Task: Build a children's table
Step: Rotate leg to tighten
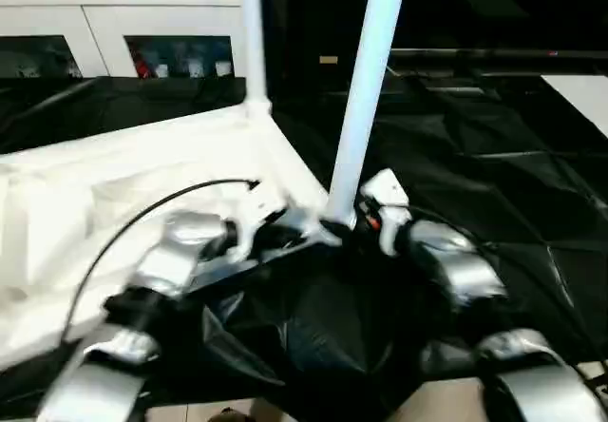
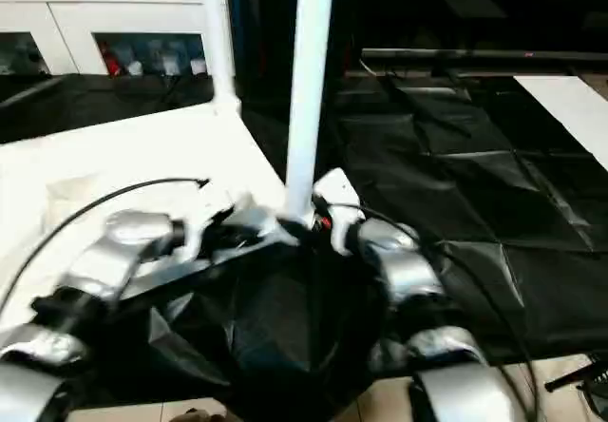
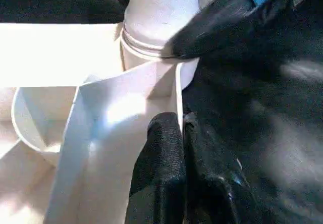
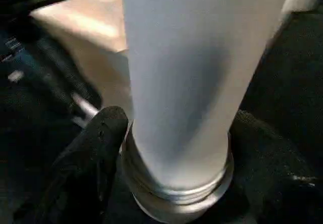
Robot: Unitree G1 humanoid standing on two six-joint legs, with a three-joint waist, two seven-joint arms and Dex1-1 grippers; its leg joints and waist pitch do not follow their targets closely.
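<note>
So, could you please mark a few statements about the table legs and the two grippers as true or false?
1. Two legs stand upright in the tabletop: true, the near leg and the far leg.
2. The left gripper is wide open: false, it is shut on the tabletop's edge rib.
3. The right gripper straddles the near leg's base: true.
4. The tabletop rests on a red sheet: false, the sheet is black.
</note>
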